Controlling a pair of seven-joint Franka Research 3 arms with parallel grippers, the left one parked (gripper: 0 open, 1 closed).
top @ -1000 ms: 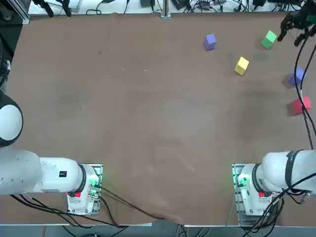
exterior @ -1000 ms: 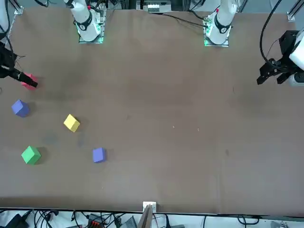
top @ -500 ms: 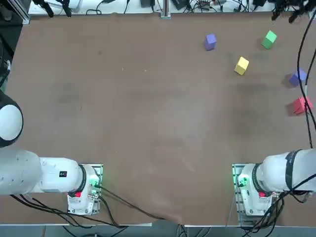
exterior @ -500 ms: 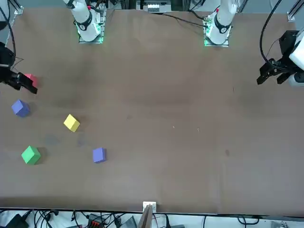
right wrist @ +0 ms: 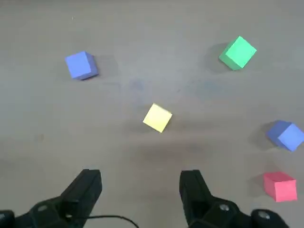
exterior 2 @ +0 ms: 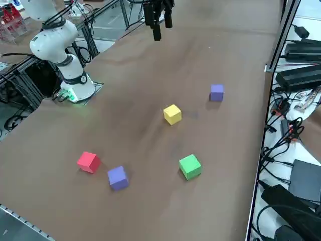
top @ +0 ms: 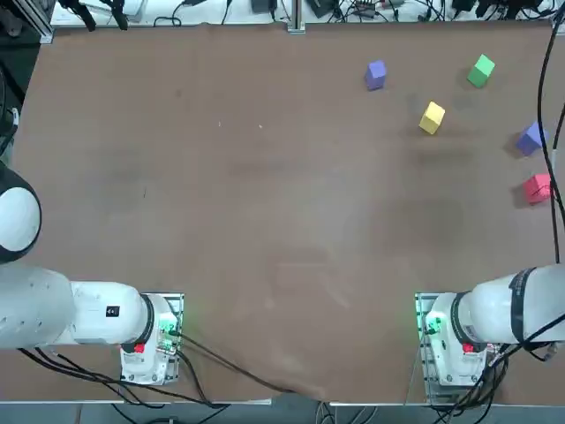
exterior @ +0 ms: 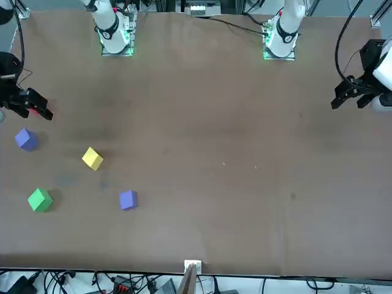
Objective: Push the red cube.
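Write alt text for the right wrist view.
The right gripper hovers open and empty above a brown table; the red cube lies outside its fingers, beside a purple cube, with yellow, green and another purple cube scattered beyond.

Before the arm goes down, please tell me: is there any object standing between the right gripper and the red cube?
Nothing visible stands between the right gripper and the red cube. The jaws are open and hold nothing. The nearest neighbour, a purple cube, sits beside the red one, apart from it, and not in between.
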